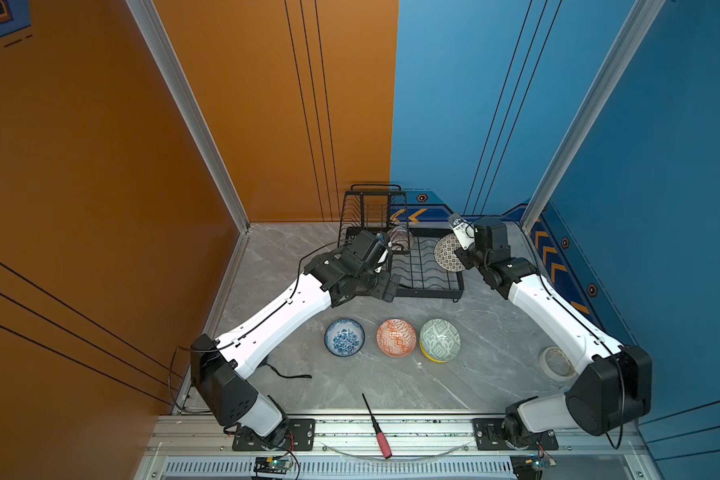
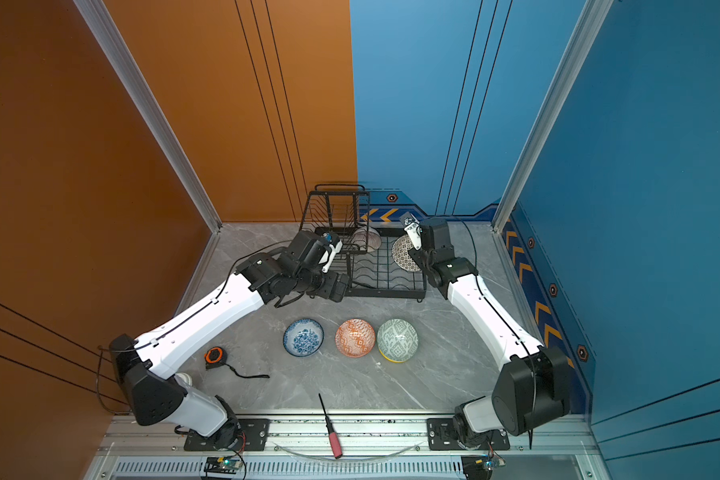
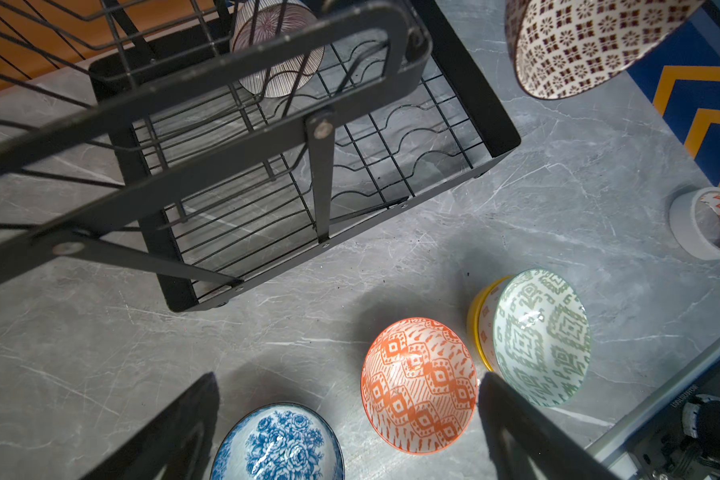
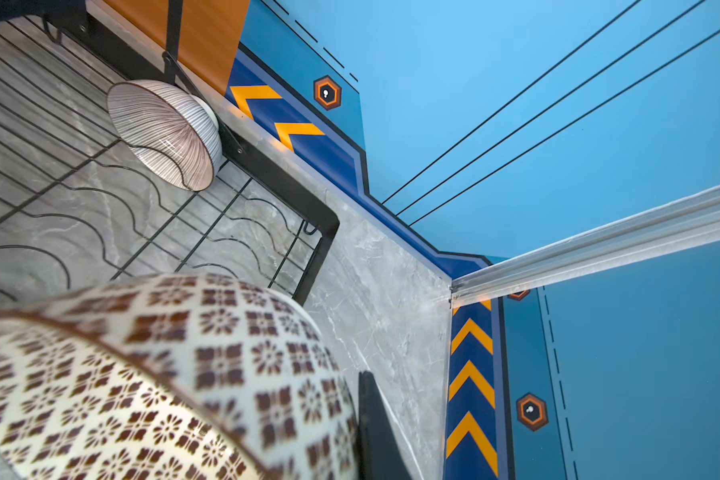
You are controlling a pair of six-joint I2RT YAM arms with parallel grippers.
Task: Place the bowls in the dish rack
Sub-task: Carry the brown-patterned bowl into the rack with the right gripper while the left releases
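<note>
The black wire dish rack stands at the back of the table. A pink striped bowl leans on edge in its far end. My right gripper is shut on the rim of the white brown-patterned bowl, holding it tilted over the rack's right end. My left gripper hangs open and empty by the rack's front left corner. In front sit a blue floral bowl, an orange bowl, and a green bowl nested in a yellow bowl.
A roll of tape lies at the right near my right arm. A red-handled screwdriver lies at the front edge. A tape measure sits by the left arm. Walls close in the back and both sides.
</note>
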